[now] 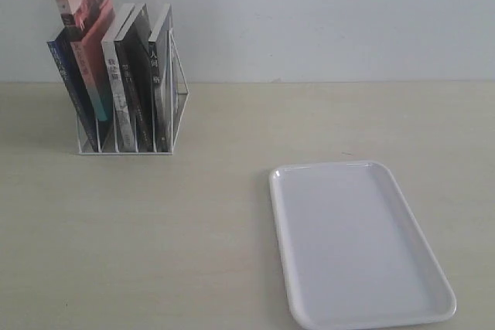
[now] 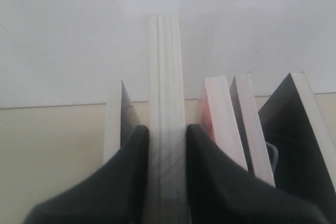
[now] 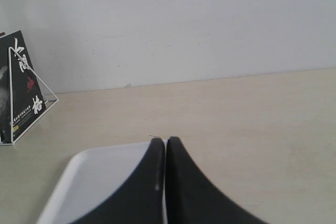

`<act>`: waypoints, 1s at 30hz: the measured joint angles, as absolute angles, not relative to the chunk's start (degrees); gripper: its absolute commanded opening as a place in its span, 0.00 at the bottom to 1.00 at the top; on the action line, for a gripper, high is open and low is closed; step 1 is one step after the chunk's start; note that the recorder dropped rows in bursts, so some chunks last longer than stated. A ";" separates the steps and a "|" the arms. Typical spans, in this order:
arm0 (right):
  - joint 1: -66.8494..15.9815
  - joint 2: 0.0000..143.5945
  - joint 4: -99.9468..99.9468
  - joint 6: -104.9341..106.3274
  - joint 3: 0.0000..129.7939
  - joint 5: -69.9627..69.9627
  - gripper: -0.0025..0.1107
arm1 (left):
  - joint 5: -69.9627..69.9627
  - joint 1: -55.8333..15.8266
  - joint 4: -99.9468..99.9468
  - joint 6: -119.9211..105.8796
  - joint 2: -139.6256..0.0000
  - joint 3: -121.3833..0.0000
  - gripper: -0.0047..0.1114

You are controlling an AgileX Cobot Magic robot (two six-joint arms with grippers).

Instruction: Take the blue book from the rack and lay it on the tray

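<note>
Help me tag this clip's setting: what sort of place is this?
Probably a robot test bench, not a library: a plain pale tabletop against a blank white wall, a small white wire rack of books, an empty flat white plastic tray, and a black left gripper clamping the pink-red-spined book.

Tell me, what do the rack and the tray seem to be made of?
The rack: thin white wire, probably coated metal, with open sides. The tray: likely white plastic, smooth and slightly glossy, with a rounded moulded rim.

Five books (image 1: 124,90) stand in one white wire rack (image 1: 172,117), beside one white tray (image 1: 356,245).
</note>
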State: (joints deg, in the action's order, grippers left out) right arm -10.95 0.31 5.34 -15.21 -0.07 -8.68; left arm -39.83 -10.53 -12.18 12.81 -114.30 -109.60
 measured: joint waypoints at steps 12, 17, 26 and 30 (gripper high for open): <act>-10.95 0.31 5.34 -15.21 -0.07 -8.68 0.02 | -39.50 -10.53 -11.31 13.84 -118.78 -109.60 0.08; -10.95 0.31 5.34 -15.21 -0.07 -8.68 0.02 | -39.15 -10.53 -11.31 16.25 -118.93 -109.60 0.22; -10.95 0.31 5.34 -15.21 -0.07 -8.68 0.02 | -38.07 -10.53 -11.75 15.12 -118.72 -109.70 0.44; -10.95 0.31 4.90 -15.21 -0.07 -8.68 0.02 | -38.07 -10.53 -11.75 14.21 -118.58 -109.70 0.44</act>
State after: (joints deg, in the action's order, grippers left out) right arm -10.95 0.31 4.90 -15.21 -0.07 -8.68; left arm -38.07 -10.53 -11.75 14.21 -118.58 -109.70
